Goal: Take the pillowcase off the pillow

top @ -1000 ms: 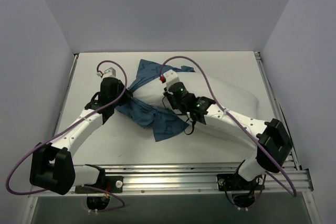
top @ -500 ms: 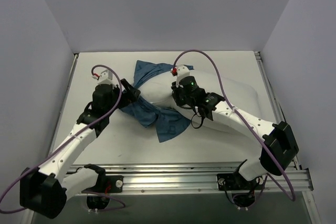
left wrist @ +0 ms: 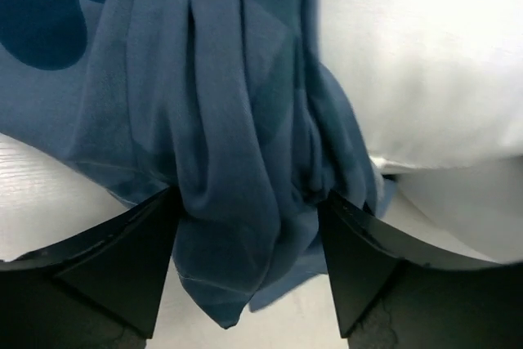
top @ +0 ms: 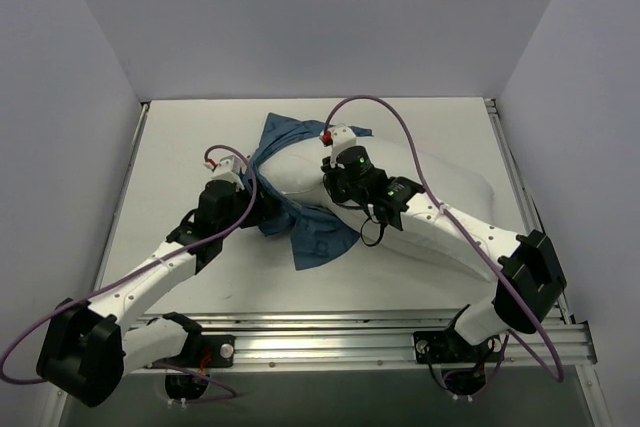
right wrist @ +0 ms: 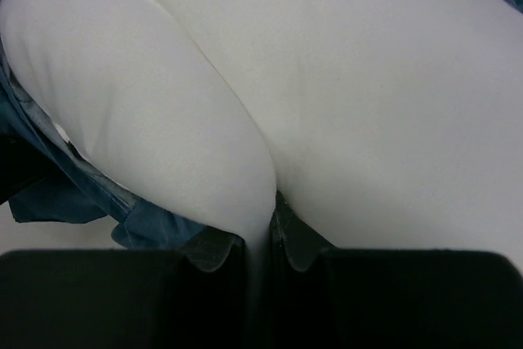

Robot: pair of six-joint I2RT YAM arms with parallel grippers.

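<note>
Left fingers [left wrist: 118, 274] clamp a bunched fold of the blue pillowcase [top: 322, 239]. Right fingers [right wrist: 211, 251] pinch a ridge of the white pillow [top: 455, 182]. Pillow lies across desk [top: 170, 157], centre-right. Pillowcase is gathered around its left end, with a flap on the desk.

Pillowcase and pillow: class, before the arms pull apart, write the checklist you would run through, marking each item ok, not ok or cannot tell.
1. Left gripper has a bunch of the pillowcase between its fingers: ok.
2. Right gripper pinches a fold of the pillow: ok.
3. Only white pillow shows between the right fingers, with the blue cloth off to one side: ok.
4. Pillowcase fully off the pillow: not ok; in the top view it wraps the pillow's left end.
5. Both grips firm enough not to slip: cannot tell.
</note>
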